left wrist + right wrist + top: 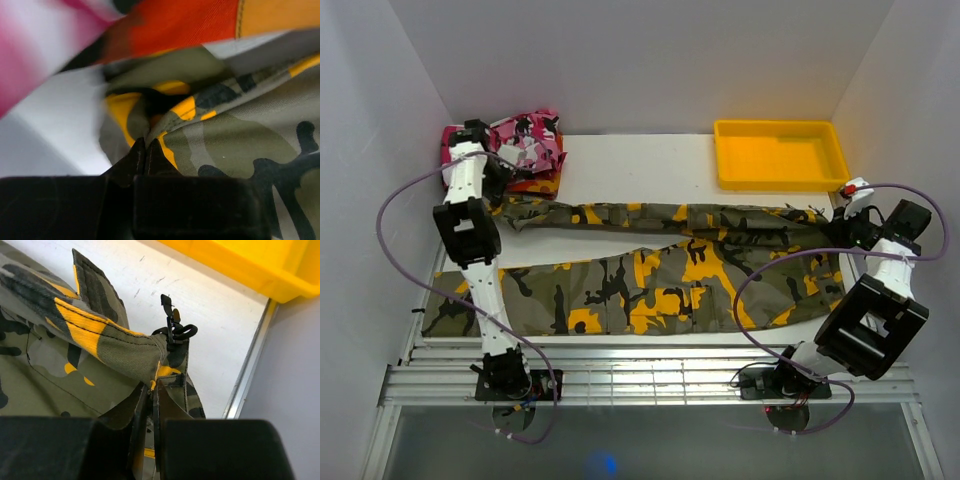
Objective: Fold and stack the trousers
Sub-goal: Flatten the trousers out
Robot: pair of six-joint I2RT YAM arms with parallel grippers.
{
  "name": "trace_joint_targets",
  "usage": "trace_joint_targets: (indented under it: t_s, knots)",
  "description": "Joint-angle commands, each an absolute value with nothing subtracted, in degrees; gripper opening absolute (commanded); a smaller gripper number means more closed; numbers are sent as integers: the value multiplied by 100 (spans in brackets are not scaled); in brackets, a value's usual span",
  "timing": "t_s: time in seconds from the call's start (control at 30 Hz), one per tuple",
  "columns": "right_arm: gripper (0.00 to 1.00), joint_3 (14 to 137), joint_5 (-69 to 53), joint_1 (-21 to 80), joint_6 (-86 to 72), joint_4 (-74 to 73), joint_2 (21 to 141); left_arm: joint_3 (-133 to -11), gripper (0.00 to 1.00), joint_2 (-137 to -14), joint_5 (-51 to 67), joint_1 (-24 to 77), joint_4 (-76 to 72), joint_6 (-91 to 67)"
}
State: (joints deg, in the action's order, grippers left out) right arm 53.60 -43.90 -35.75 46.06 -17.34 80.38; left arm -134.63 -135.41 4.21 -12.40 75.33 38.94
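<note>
Item: trousers [650, 280], spread lengthwise across the table [650, 160], legs toward my left, waist toward my right. My left claw [146, 150]: pressed together, pinching a leg end. My right claw [152, 390]: pinching the waistband edge. Nearby: yellow bin [780, 155], pink garment [530, 140].

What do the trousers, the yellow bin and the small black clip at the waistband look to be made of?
The trousers: woven cotton-like twill, matte; diagonal weave lines and stitched seams show.
The yellow bin: probably moulded plastic, smooth and slightly glossy.
The black clip: likely hard plastic; metal not ruled out.
</note>
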Motion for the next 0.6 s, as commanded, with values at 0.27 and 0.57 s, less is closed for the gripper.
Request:
trace_joint_targets:
  t_s: [0.27, 0.57]
  knots:
    - [8, 5458, -4017, -3920, 4501, -958, 7927, -9645, 54, -10843, 788, -1318, 3861, 3436]
    - [8, 5379, -3972, -3955, 4324, -958, 7928, -6727, 54, -8597, 2714, -2012, 3690, 5753]
